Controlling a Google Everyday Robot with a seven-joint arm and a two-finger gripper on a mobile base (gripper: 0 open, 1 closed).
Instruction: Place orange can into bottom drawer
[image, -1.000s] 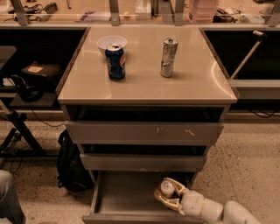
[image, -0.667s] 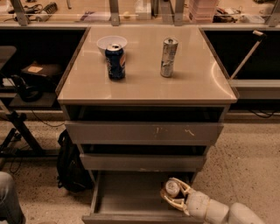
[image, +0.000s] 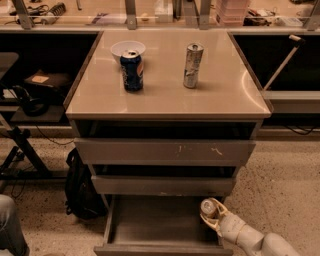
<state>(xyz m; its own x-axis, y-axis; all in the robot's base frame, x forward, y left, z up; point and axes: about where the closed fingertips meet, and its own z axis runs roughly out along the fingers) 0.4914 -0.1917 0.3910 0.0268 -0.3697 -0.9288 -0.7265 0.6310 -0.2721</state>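
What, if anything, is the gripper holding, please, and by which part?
The orange can, by its side, in the gripper over the bottom drawer's right end.

Lower centre of frame: the bottom drawer (image: 150, 225), lowest and deepest of three grey drawers, stands pulled open with its plain grey floor exposed. At its right rear corner the orange can (image: 210, 206), orange-gold with its silver top facing up, is clasped by the pale gripper (image: 212, 218), which reaches in from the lower right. Whether the can touches the floor cannot be told.
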